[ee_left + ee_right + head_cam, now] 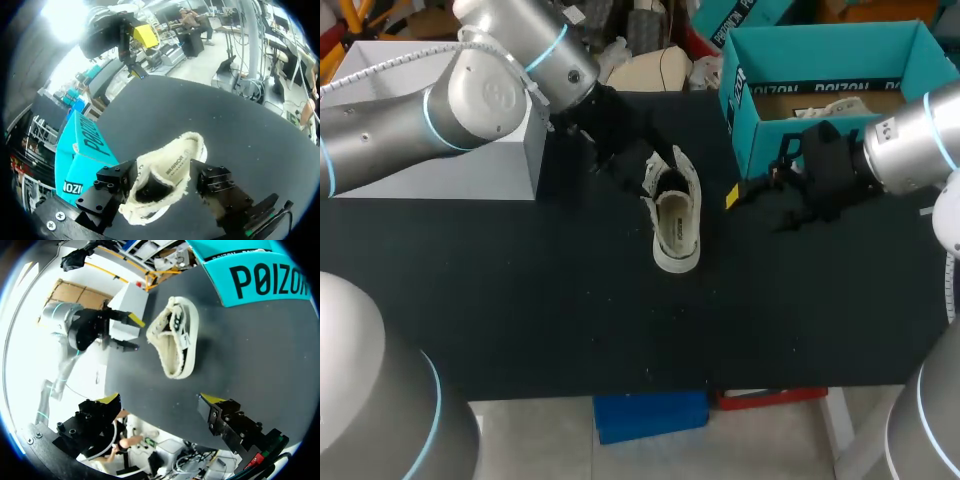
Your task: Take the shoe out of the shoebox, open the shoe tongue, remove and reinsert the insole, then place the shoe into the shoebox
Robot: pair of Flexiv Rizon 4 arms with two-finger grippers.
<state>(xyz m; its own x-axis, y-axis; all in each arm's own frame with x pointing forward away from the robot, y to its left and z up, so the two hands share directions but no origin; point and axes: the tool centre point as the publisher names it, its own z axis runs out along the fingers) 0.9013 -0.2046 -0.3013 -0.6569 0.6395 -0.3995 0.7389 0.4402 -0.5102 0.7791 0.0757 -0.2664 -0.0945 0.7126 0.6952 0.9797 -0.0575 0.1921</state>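
Nearest the left wrist camera, the left hand (164,174) had its 2 black fingers (116,186) spread wide, with 1 on each side of the shoe (175,157). The right wrist view showed the same hand (136,334) just beside the far end of the shoe (175,337) with a narrow gap remaining, so it gripped nothing. The shoe (675,212) was cream-white with a fleecy lining. It rested on the black tabletop (520,300) near the middle, with its heel toward the near edge and its opening facing up. The right hand (160,401) had its 2 yellow-tipped fingers (107,400) set far apart, with only bare tabletop between them, and it held nothing. In the head view this hand (750,190) was positioned to the right of the shoe, apart from it, and directly in front of the shoebox (757,142). The shoebox was teal and stood with its top uncovered at the far right of the tabletop, with brown material visible inside. A pale grey box (470,170) stood at the far left of the tabletop, partly covered by the left arm.
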